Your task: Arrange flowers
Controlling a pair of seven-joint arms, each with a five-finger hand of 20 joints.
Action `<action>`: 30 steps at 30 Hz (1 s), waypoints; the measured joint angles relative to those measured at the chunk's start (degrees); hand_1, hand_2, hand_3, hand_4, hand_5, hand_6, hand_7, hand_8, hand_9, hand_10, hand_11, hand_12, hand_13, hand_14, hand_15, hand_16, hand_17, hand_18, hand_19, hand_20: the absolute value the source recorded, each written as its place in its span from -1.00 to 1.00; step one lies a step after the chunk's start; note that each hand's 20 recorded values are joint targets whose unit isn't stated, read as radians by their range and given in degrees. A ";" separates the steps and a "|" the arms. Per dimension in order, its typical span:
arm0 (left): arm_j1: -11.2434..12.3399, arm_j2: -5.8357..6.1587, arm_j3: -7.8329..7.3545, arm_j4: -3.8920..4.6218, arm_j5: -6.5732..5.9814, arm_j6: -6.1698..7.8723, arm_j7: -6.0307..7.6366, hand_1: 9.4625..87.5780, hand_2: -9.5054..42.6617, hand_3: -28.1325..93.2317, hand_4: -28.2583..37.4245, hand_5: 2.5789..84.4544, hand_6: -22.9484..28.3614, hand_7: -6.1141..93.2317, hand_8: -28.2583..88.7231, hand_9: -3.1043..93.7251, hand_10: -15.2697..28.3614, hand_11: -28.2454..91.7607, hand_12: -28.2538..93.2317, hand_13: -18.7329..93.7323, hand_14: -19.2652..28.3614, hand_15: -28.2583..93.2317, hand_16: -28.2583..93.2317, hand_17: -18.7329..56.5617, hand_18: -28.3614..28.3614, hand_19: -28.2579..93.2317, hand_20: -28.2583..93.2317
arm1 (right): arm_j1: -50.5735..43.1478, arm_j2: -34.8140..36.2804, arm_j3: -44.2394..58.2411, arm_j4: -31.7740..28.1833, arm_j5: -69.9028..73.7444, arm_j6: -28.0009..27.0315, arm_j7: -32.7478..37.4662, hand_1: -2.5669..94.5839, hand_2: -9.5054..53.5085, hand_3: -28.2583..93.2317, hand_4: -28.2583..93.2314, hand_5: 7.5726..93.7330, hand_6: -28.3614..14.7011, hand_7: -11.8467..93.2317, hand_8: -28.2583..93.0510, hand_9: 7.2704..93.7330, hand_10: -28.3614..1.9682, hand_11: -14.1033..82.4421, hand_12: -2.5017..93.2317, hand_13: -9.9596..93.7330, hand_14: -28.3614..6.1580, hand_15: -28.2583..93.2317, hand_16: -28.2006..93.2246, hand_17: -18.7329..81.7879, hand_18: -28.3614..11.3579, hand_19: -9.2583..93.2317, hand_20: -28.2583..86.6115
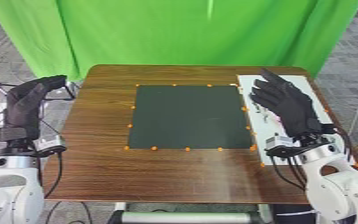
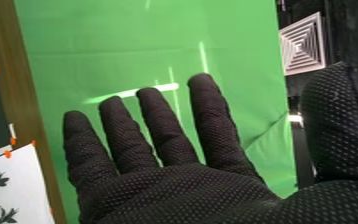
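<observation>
In the head view, you can see a big green curtain [image 1: 184, 32] at the top. Your brown surface [image 1: 95, 170] has a dark mat [image 1: 189, 117] in the middle, with orange dots [image 1: 154, 148] around it. In the right wrist view, a square vent [image 2: 303, 46] is at the upper right.

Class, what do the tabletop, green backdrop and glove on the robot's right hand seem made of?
Tabletop: wood or wood-look laminate, faintly glossy, showing brown grain. Green backdrop: probably smooth cloth, hanging in folds. Right hand, gloved: matt black fabric, perhaps knitted, with tiny pale dots.
</observation>
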 measured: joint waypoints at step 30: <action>0.35 0.19 -0.27 -0.18 0.89 -0.44 -0.69 -0.64 -0.71 0.52 -0.74 0.28 0.01 -0.56 -0.63 0.05 0.34 -0.27 -0.37 -0.18 0.40 -0.43 -0.52 -0.47 0.29 -0.53 -0.32 | -1.11 2.19 -5.35 -3.19 -9.61 20.70 0.21 -0.37 -1.00 0.52 -0.83 -0.05 0.13 -0.55 -0.64 0.08 -0.22 -0.48 -0.49 0.36 -0.24 -0.24 -0.17 0.15 -0.42 -0.09 0.31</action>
